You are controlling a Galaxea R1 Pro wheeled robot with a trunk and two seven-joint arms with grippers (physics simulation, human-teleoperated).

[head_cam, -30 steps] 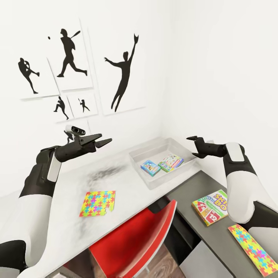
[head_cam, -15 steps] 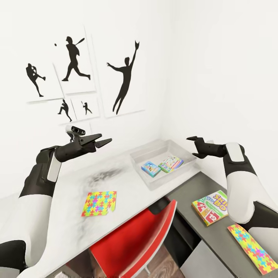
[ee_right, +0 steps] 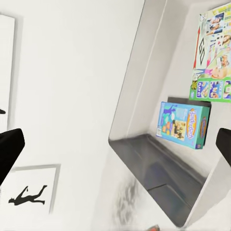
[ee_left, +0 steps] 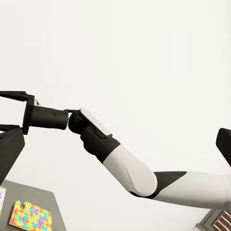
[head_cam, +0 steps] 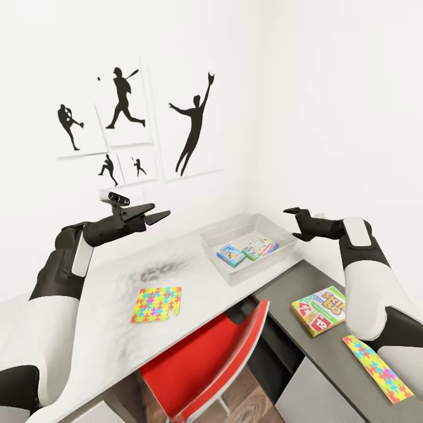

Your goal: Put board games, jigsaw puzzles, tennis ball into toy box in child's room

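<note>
The toy box [head_cam: 226, 275] stands at the table's [head_cam: 111, 329] far corner and holds a blue board game [head_cam: 231, 255] and a green and white one [head_cam: 259, 247]. The right wrist view shows the same blue game [ee_right: 184, 125] and green and white game [ee_right: 211, 57] in the toy box [ee_right: 144, 159]. A yellow-green and red board game [head_cam: 319, 310] and a jigsaw puzzle [head_cam: 376, 367] lie on the dark side unit. Another puzzle [head_cam: 157, 304] lies on the pale top. My left gripper [head_cam: 157, 216] and right gripper [head_cam: 294, 222] hover open and empty. The tennis ball and bed are out of view.
A red and white chair [head_cam: 205, 364] is pushed in under the desk between my arms. White walls meet in a corner just behind the toy box, and black silhouette pictures [head_cam: 191, 123] hang on the left wall. My right arm [ee_left: 120, 168] crosses the left wrist view.
The whole picture has shifted, so the camera has moved; the wall pictures and desk things slid a little rightward. Both arms hold the same pose with grippers open.
</note>
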